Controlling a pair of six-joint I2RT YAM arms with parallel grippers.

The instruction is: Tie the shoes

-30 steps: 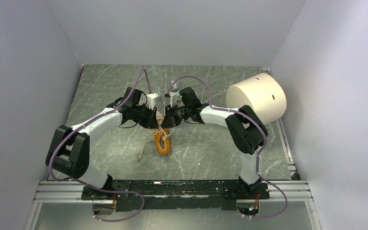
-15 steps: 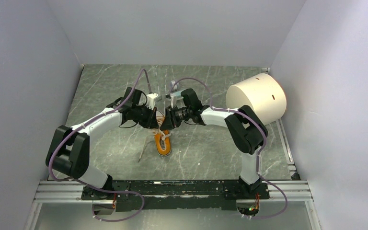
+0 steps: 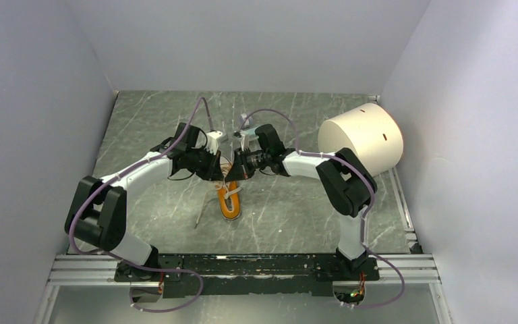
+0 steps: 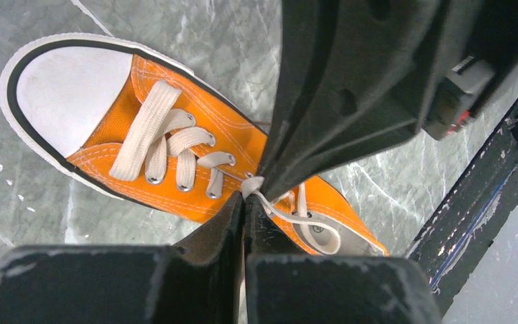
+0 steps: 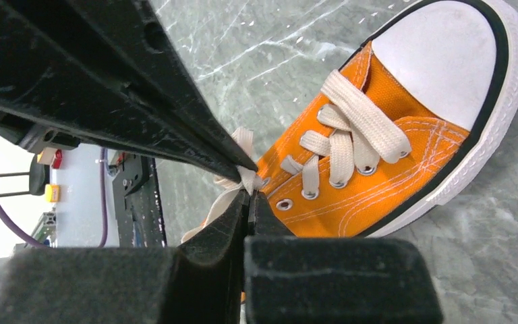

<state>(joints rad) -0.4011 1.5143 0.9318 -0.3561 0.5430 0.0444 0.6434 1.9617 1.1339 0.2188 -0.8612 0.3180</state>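
A small orange sneaker (image 3: 228,200) with white toe cap and cream laces lies mid-table; it also shows in the left wrist view (image 4: 175,158) and the right wrist view (image 5: 384,169). My left gripper (image 3: 217,170) and right gripper (image 3: 237,169) meet tip to tip just above its laced upper. In the left wrist view my left gripper (image 4: 245,200) is shut on a lace (image 4: 290,217) at the knot. In the right wrist view my right gripper (image 5: 249,194) is shut on a lace (image 5: 244,174) at the same knot. A lace end (image 3: 201,210) trails left of the shoe.
A large cream cylinder (image 3: 362,138) lies on its side at the right of the table, behind the right arm. Grey walls enclose the marbled tabletop (image 3: 148,135). The black base rail (image 3: 243,266) runs along the near edge.
Both grippers stay pinched together over the shoe. The right wrist has shifted slightly; the shoe has not visibly moved.
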